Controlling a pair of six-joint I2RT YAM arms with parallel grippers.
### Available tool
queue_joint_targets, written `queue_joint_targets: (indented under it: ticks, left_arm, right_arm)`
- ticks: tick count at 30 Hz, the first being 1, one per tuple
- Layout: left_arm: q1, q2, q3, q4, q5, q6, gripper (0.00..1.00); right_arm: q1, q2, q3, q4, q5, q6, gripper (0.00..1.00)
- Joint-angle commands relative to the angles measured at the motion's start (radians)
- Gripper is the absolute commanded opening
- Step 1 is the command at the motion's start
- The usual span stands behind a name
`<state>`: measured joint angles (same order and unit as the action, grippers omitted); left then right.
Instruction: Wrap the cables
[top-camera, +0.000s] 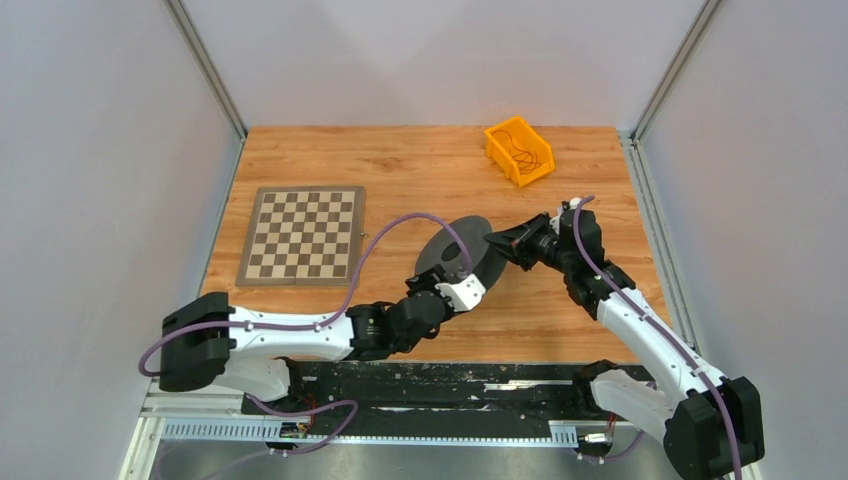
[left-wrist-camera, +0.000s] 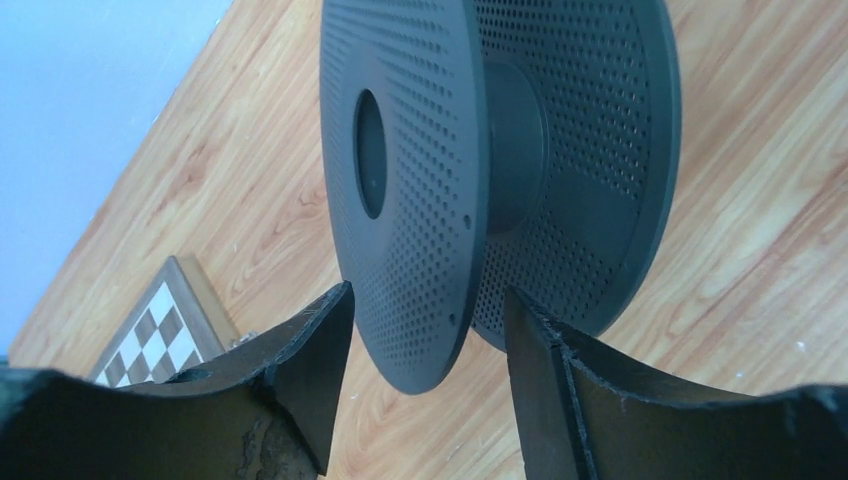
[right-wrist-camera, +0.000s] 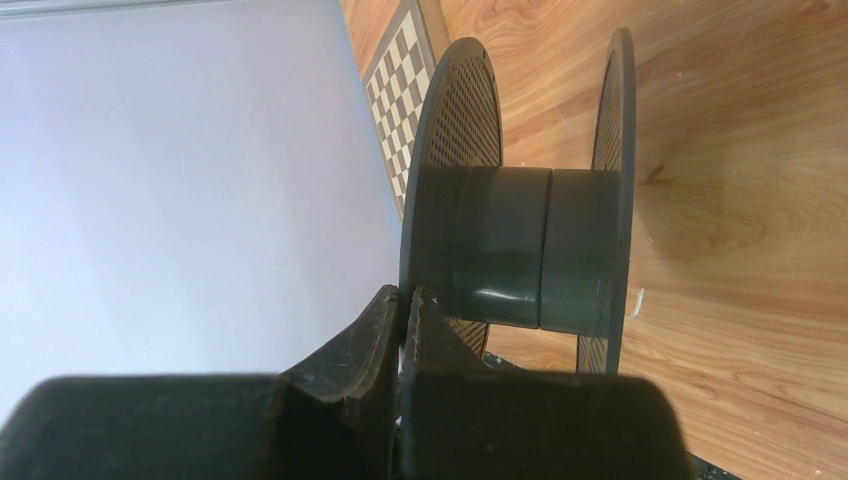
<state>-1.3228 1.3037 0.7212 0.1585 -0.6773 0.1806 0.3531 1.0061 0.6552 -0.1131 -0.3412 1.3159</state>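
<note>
Bottom of the left wrist view: the left gripper (left-wrist-camera: 428, 298) has its fingers (left-wrist-camera: 310, 370) spread wide. They straddle the lower rim of the near flange of the dark grey spool (left-wrist-camera: 420, 180) without pinching it. I read that as a grasp in the making, the fingers closing to take hold.

In the right wrist view, the right gripper (right-wrist-camera: 405, 300) is clamped hard on the edge of the left-hand flange, one pad on either side of that thin perforated disc. That grip holds the spool on edge with its hub (right-wrist-camera: 525, 250) exposed. The hub is bare, not a single turn on it.

From above, both arms meet mid-frame over the table (top-camera: 420, 160) with the spool between them. Left of centre lies the chessboard (top-camera: 303, 235), which plays no part here.

Farthest off, upper right, sits the orange bin (top-camera: 532, 172). Inside it is a fine dark squiggle that looks like the cables (top-camera: 518, 150), though it's too thin to be certain from here. It lies well apart from the spool, so winding hasn't started, and someone has to fetch that wire.
</note>
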Motion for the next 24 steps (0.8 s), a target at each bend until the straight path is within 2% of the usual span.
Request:
queue_joint_targets:
  ticks: [1,2,4,5,7,8,12,15,18,21,24]
  left_arm:
    - [-0.006,0.064,0.028,0.135,-0.067,0.05,0.62]
    - [-0.006,0.08,0.03,0.144,-0.078,0.048,0.6]
    - [-0.006,0.093,0.034,0.156,-0.099,0.044,0.5]
    - [-0.006,0.093,0.035,0.159,-0.11,0.042,0.38]
    - [-0.006,0.082,0.036,0.171,-0.128,0.038,0.21]
    - [-0.005,0.077,0.035,0.173,-0.131,0.034,0.18]
    - [0.019,0.043,0.069,0.101,-0.118,-0.03,0.01]
    - [0.079,-0.006,0.099,-0.041,-0.053,-0.128,0.0]
    - [0.144,-0.058,0.106,-0.117,0.031,-0.24,0.0]
    - [0.244,-0.116,0.116,-0.21,0.148,-0.31,0.0]
    - [0.343,-0.145,0.13,-0.26,0.277,-0.368,0.0]
  right_arm:
    - [0.006,-0.046,0.016,0.035,0.002,0.093,0.0]
    - [0.007,-0.045,0.018,0.035,-0.001,0.09,0.0]
    - [0.006,-0.043,0.023,0.035,-0.007,0.078,0.0]
    - [0.007,-0.042,0.025,0.035,-0.006,0.068,0.0]
    - [0.006,-0.04,0.03,0.035,0.005,0.037,0.0]
    - [0.007,-0.038,0.033,0.035,0.016,0.011,0.0]
    - [0.003,-0.038,0.067,0.037,0.054,-0.077,0.11]
    - [0.003,-0.039,0.118,0.032,0.082,-0.189,0.27]
    - [0.003,-0.049,0.147,0.027,0.142,-0.272,0.42]
    - [-0.01,-0.054,0.181,0.027,0.159,-0.385,0.48]
    - [-0.013,-0.047,0.225,0.027,0.171,-0.51,0.5]
